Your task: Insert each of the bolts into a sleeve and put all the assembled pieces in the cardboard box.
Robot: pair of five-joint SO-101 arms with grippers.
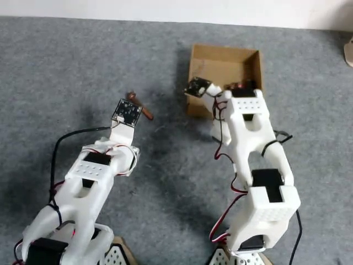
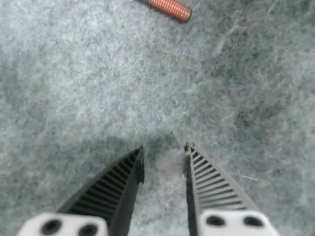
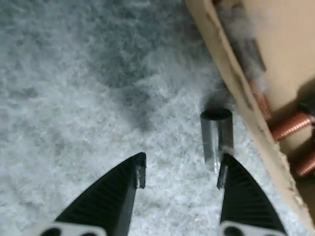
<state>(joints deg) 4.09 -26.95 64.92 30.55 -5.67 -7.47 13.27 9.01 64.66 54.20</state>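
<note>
A copper bolt lies on the grey carpet just beyond the left arm's wrist; its threaded end is ahead of my left gripper, which is open with only carpet between its fingers. My right gripper is open too, low over the carpet beside the cardboard box. A dark sleeve stands by the box's outer wall, right against one fingertip and not between the fingers. Copper bolts lie inside the box.
The box sits at the back of the carpet, in front of the right arm. Open carpet spreads to the left of the bolt and between the two arms. A pale object shows at the far right edge.
</note>
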